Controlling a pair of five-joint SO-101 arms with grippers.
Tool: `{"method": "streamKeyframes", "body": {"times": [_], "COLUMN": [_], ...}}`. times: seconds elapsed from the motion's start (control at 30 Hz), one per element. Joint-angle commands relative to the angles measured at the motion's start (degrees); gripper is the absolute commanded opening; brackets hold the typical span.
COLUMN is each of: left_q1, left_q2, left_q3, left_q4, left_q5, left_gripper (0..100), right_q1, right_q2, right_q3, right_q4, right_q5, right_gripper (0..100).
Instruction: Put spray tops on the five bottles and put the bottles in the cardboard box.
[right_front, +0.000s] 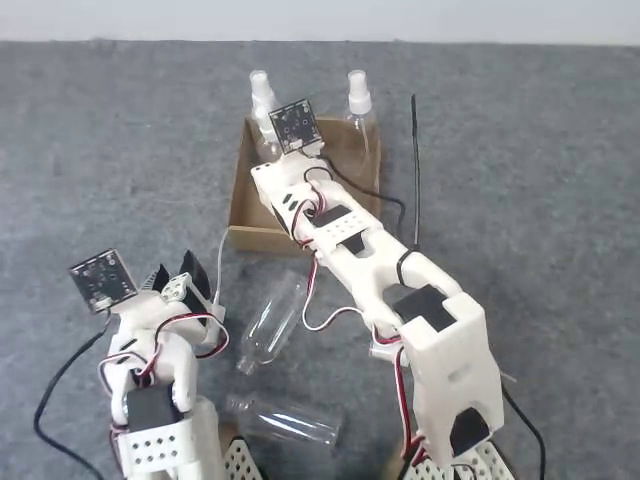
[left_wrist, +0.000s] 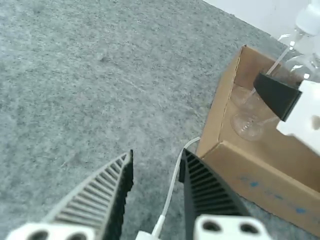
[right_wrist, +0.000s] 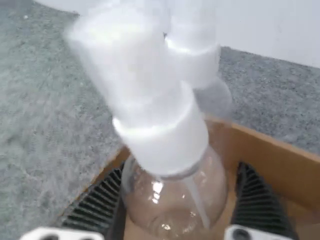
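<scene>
The cardboard box (right_front: 243, 205) (left_wrist: 260, 165) stands at the back of the table. My right gripper (right_front: 272, 150) (right_wrist: 177, 200) is inside its far left corner, open around a clear bottle (right_wrist: 170, 185) with a white spray top (right_wrist: 150, 115). A second topped bottle (right_wrist: 200, 55) stands right behind it. Another topped bottle (right_front: 358, 105) is at the box's far right corner. Two bottles without tops lie on the carpet, one (right_front: 272, 320) in front of the box and one (right_front: 285, 422) nearer. My left gripper (right_front: 172, 275) (left_wrist: 155, 175) hangs open and empty at the front left.
Grey carpet covers the table. A spray top with a thin white tube lies under my left gripper, and a black cable (right_front: 415, 170) runs to the right of the box. Open carpet lies left and right of the box.
</scene>
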Motion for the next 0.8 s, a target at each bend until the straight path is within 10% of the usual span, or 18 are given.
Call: {"method": "streamKeyframes", "body": {"times": [0.0,0.77], "left_q1": [0.3,0.3], "left_q2": [-0.7,-0.7], "left_q3": [-0.6,-0.6], "left_q4": [0.3,0.2], "left_q5": [-0.4,-0.4], "left_gripper": [15,15], "right_q1": [-1.1,-1.1], "right_q2": [-4.6,-15.3], "right_q3": [-1.5,3.9], "right_q4": [3.2,9.5], "right_q5": [0.8,1.8], "right_gripper": [29.0,29.0]}}
